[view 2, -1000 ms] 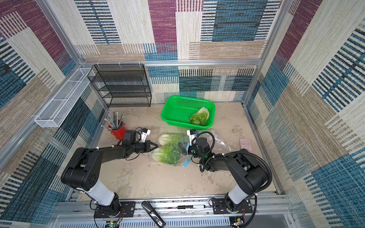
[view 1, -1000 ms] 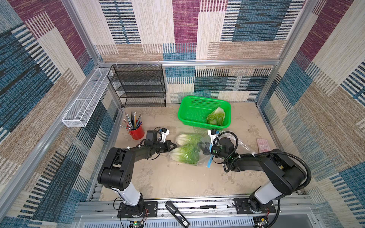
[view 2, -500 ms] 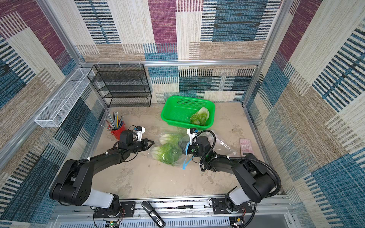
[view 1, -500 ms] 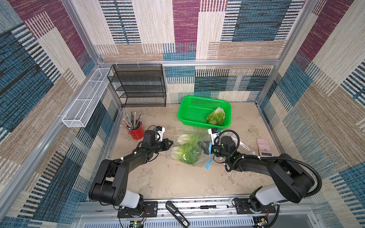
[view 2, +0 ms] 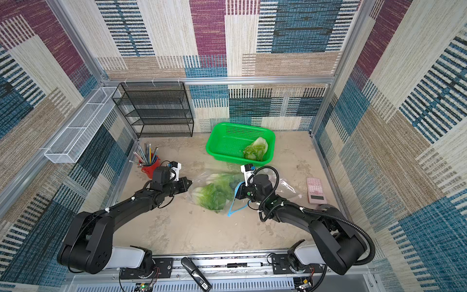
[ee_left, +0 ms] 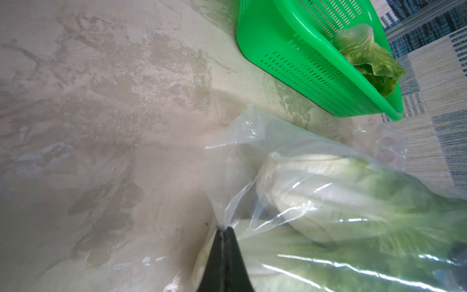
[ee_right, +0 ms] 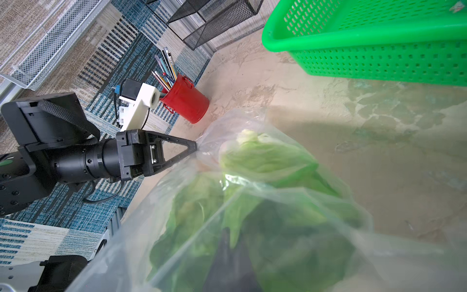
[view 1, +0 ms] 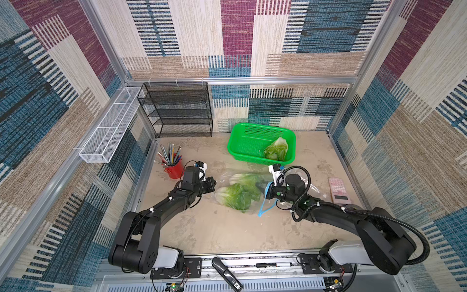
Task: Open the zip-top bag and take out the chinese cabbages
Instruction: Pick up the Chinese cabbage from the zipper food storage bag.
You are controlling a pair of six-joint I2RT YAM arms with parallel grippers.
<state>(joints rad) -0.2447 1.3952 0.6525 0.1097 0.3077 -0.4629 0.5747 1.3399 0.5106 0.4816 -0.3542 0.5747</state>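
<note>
Two soft, light cabbages (view 1: 237,198) lie in the slippery bag (ee_left: 232,151); my left jaws pinch its corner tight, my right jaws are closed at its mouth, so I'd grip the firmer stems.

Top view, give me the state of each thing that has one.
zip-top bag, on table, zip open
two chinese cabbages, inside bag
third chinese cabbage, in green basket
left gripper, shut on bag corner
right gripper, shut at bag mouth
red pencil cup, upright
pink calculator, face up
</note>
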